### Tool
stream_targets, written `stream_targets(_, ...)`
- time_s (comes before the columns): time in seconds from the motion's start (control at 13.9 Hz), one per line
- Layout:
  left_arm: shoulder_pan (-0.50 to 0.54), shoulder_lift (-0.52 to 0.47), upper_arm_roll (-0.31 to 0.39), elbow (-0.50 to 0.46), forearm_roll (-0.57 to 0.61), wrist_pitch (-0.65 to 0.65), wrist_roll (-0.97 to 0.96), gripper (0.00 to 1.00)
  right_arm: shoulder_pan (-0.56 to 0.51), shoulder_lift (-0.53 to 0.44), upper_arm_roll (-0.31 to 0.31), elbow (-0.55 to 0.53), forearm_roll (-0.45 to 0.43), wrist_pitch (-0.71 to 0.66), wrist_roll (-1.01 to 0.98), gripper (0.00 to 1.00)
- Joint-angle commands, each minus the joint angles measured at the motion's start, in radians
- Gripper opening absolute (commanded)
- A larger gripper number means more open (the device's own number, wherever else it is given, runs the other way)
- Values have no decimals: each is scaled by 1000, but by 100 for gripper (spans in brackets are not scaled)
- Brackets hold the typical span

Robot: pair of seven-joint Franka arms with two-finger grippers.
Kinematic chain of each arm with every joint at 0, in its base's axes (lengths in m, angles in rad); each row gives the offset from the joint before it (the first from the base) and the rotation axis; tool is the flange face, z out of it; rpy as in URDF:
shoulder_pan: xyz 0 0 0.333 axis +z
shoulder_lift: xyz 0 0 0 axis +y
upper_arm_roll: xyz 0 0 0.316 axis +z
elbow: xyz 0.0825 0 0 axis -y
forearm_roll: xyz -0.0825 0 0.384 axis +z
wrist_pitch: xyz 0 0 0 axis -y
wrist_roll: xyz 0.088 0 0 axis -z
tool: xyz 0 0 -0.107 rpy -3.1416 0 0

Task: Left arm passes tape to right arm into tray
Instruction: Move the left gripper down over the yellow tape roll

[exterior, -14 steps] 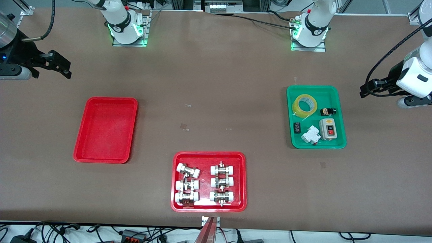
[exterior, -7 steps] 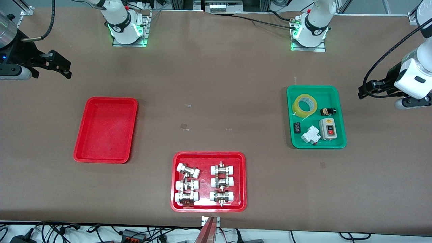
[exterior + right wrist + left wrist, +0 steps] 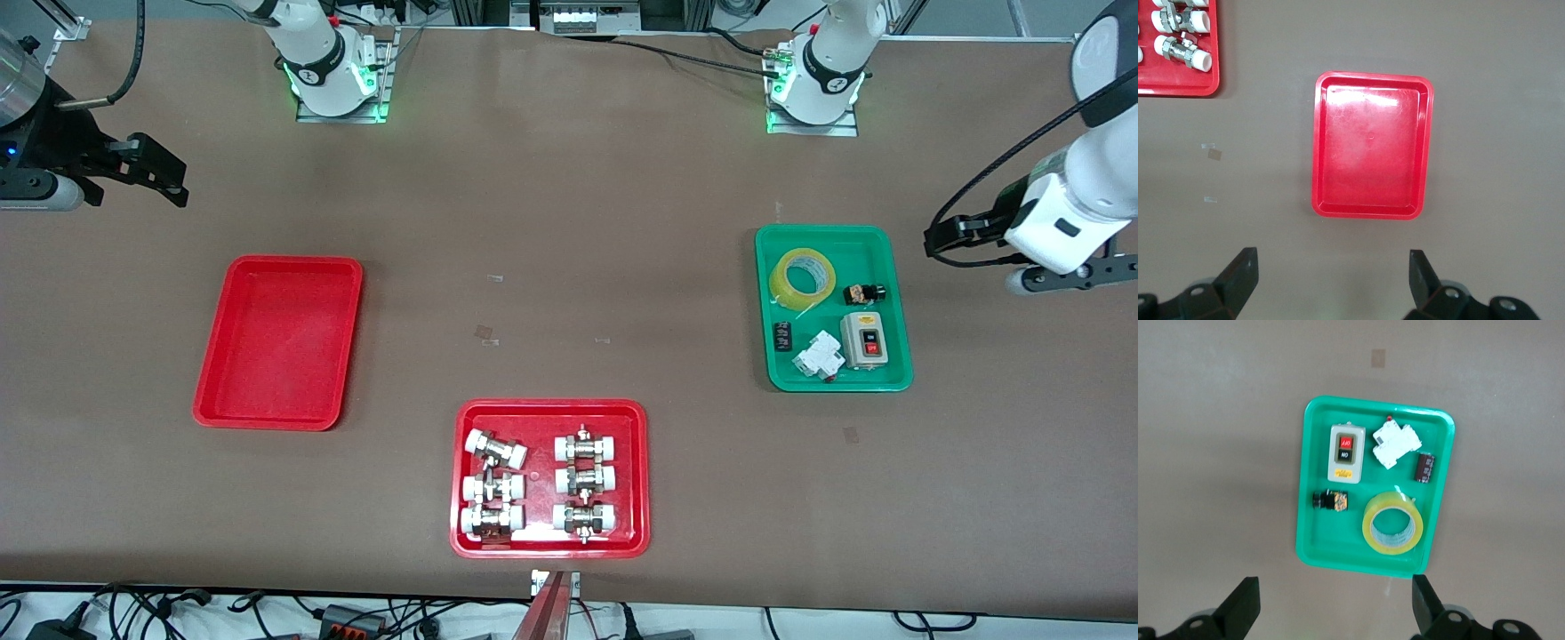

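Observation:
The tape [image 3: 802,279] lies flat in the green tray [image 3: 855,252], at the tray's end farther from the front camera. The left wrist view shows the tape [image 3: 1392,523] in that green tray [image 3: 1318,527]. My left gripper [image 3: 935,242] hangs open and empty over bare table beside the green tray, toward the left arm's end; its jaws [image 3: 1333,590] stand wide apart. The empty red tray [image 3: 280,342] lies toward the right arm's end and shows in the right wrist view [image 3: 1371,153]. My right gripper [image 3: 173,182] waits open and empty [image 3: 1331,260] above the table near that tray.
A grey switch box [image 3: 864,340], a white breaker [image 3: 818,356] and small black parts share the green tray. A red tray of white-capped metal fittings [image 3: 549,407] sits near the table's front edge, midway between the arms; it also shows in the right wrist view [image 3: 1213,67].
My left arm has moved toward the green tray, its gripper coming closer to the tray's edge. The right arm, the tape and the trays have not moved.

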Motion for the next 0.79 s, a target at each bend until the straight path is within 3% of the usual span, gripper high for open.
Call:
stream_targets(0.0,16,-116,-10,-199,-13,144,10,100,4,7,4,15,-15,-13,16,100)
stream_targets(0.22,16,-224,-8,-394,-15,290,17,100,4,7,4,15,-15,-13,16,100)
stream_targets(0.72,37,-224,-1,-590,-21,445,17,100,2,7,4,17,-14,-13,16,100)
